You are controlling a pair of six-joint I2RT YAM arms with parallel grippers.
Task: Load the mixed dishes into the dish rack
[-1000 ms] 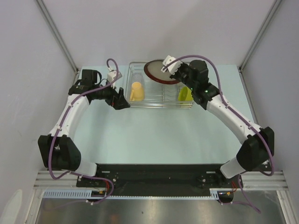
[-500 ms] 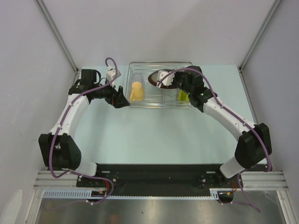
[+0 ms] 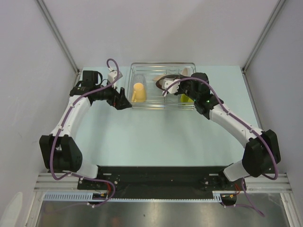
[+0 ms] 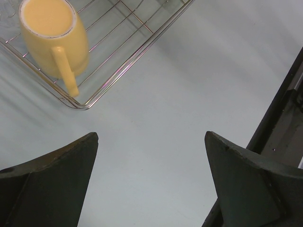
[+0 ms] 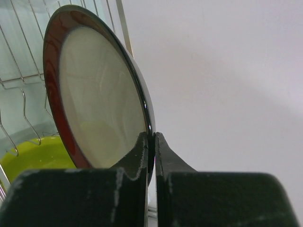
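**Top external view: plate pinched on edge at the rack, left arm idle**

1. Dish rack (image 3: 163, 64): chrome wire, set at the far side of the pale table (image 3: 156, 137), between the two arms.

2. Right gripper (image 3: 169, 82): clenched on the beige plate with dark-brown rim (image 3: 165, 77). From above, the plate shows nearly edge-on over the middle of the rack. It lies between the yellow-orange mug (image 3: 138, 92) on the left and the lime-green bowl (image 3: 185, 98) on the right.

3. Right wrist view confirms the grasp. Both black fingers (image 5: 137, 156) close on the lower rim, one on the beige face and one on the back. The plate stands close to upright, leaning slightly. Rack wires run behind its upper edge, and the green bowl sits low on the left, behind the plate. Whether the plate's lower edge is seated in a slot cannot be told, as the fingers and gripper body hide it.

4. Left gripper (image 3: 127, 100): released, jaws spread wide, nothing between them. It hangs above bare table just outside the rack's near-left corner.

5. Left wrist view: the mug lies inside the rack at that corner, its handle pointing toward the corner wires. It is well apart from both left fingers.

6. Rack section behind the mug: possibly a clear item, but too faint to identify.
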